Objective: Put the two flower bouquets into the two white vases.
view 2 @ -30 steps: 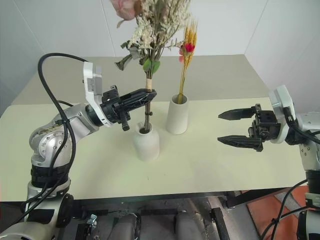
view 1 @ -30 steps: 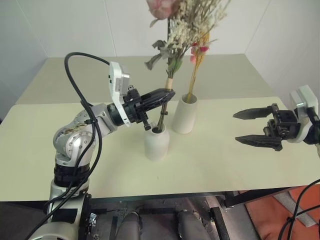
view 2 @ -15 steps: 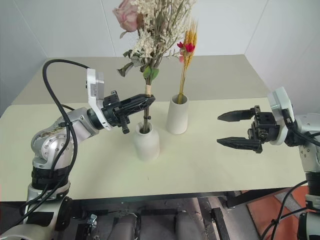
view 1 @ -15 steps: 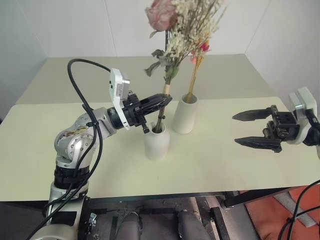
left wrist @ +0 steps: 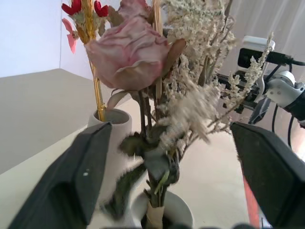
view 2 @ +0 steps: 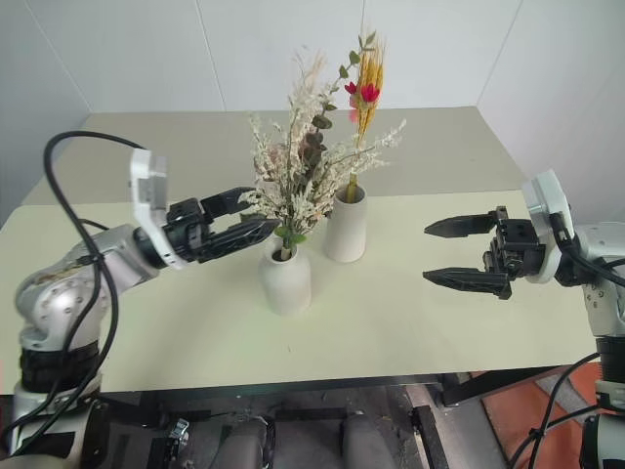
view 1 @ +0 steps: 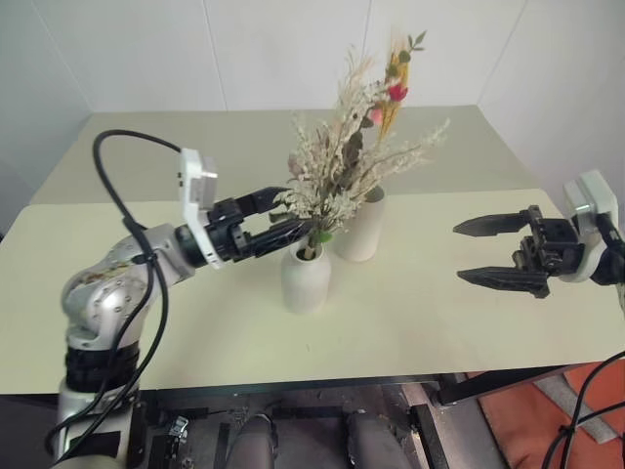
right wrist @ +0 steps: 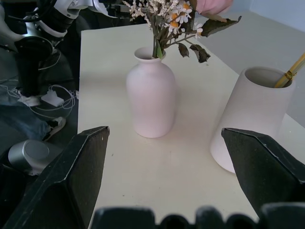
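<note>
**Both bouquets stand in their vases; my left gripper is spread beside the bushy one**

My left gripper (view 1: 262, 223) is spread wide, holding nothing, its two black fingers level on either side of the bushy bouquet's lower stems, just above the short rounded vase (view 1: 306, 277). The bushy bouquet (view 1: 337, 176), with its pink rose, cream sprigs and green leaves, sits in that vase's narrow neck and leans toward my right, its top crossing in front of the taller vase. The tall tapered vase (view 1: 362, 227) stands just behind and beside the short one, holding the slim wheat bouquet (view 2: 363, 93) with its small red blossoms. Both vases rest near the middle of the pale table (view 1: 439, 322). My right gripper (view 1: 498, 252) hangs well apart on my right side, also spread and empty.

I judge the task all but finished. The risk is in my retreat: sprigs hang close to my left fingers, and a sideways drag could snag them and tip the short vase or lift the bunch out. The leaning, top-heavy bunch could also topple it.
</note>
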{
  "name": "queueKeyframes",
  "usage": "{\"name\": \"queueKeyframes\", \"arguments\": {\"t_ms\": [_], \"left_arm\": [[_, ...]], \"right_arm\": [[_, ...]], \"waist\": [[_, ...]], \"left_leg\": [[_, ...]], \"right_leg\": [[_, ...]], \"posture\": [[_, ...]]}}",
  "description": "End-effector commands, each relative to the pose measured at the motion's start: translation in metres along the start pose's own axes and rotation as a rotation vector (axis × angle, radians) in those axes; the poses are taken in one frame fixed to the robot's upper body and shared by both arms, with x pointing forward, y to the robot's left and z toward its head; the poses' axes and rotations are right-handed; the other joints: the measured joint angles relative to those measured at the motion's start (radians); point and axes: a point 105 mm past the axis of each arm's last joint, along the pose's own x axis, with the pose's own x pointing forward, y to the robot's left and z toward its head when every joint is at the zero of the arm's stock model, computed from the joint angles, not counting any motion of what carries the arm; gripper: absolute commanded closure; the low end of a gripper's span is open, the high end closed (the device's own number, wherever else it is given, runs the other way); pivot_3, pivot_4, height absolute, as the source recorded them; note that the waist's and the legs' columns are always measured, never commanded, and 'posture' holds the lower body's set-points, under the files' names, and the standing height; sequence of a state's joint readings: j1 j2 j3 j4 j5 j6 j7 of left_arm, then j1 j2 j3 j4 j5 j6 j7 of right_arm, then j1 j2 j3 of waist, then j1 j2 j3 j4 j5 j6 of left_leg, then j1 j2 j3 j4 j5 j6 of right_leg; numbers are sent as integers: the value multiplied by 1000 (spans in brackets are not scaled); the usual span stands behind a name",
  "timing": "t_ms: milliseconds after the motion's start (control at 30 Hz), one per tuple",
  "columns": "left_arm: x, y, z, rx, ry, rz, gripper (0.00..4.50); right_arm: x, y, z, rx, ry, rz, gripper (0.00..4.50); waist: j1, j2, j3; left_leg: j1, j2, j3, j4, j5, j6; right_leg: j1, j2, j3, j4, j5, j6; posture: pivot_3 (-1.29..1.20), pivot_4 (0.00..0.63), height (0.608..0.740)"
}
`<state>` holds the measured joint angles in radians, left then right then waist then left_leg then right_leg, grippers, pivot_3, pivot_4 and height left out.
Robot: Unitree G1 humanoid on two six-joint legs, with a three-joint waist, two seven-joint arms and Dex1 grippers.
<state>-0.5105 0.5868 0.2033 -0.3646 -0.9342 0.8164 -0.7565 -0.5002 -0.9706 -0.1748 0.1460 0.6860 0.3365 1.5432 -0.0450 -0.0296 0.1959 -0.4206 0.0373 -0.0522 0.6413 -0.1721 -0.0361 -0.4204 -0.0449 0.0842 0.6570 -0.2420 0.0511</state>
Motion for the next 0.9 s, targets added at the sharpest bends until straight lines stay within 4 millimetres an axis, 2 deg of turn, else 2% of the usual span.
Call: {"name": "queueKeyframes", "arguments": {"t_ms": [33, 233, 333, 500, 600, 733, 900], "left_arm": [[-20, -10, 11, 58, 9, 4, 42], [-72, -5, 16, 120, 81, 120, 42], [-100, -10, 22, 165, 147, 156, 42], [-127, -15, 34, 197, 185, 196, 42], [-135, -19, 41, 212, 196, 200, 42], [-145, -23, 39, 200, 238, 204, 42], [-143, -24, 37, 190, 235, 200, 42]], "right_arm": [[-4, 0, 12, -43, -6, -1, 0], [-4, 0, 10, -38, -1, -4, 0], [-4, -2, 7, -30, 1, -15, 0], [-3, -6, 2, -21, -6, -39, 0], [-3, -7, 1, -16, -10, -49, 0], [-4, -9, -1, -18, -10, -71, 0], [-4, -15, -4, -17, 14, -117, 0]], "waist": [[-1, 0, 0], [-1, 0, 0], [-1, 0, 0], [3, 0, 0], [2, 0, 0], [0, 0, 0], [1, 0, 0]], "left_leg": [[0, 0, 0, 0, 0, 0], [0, 1, 1, 0, 0, 0], [0, 1, 1, 0, 0, 0], [1, 2, 2, 0, 0, 0], [1, 2, 3, 0, 0, 0], [1, 2, 3, -1, 0, 0], [1, 3, 4, -1, 0, 0]], "right_leg": [[0, 0, 0, 0, 0, 0], [0, 0, 0, 0, 0, 0], [-1, 0, 0, 0, 0, -1], [-1, 0, 0, 0, -1, -2], [-1, 0, 0, 0, -2, -4], [-2, 0, 0, 0, -2, -4], [-2, 1, 0, 0, -2, -5]], "posture": [[0, 150, 740], [0, 150, 740], [0, 150, 740], [0, 150, 740], [0, 150, 740], [0, 150, 740], [0, 150, 740]]}}
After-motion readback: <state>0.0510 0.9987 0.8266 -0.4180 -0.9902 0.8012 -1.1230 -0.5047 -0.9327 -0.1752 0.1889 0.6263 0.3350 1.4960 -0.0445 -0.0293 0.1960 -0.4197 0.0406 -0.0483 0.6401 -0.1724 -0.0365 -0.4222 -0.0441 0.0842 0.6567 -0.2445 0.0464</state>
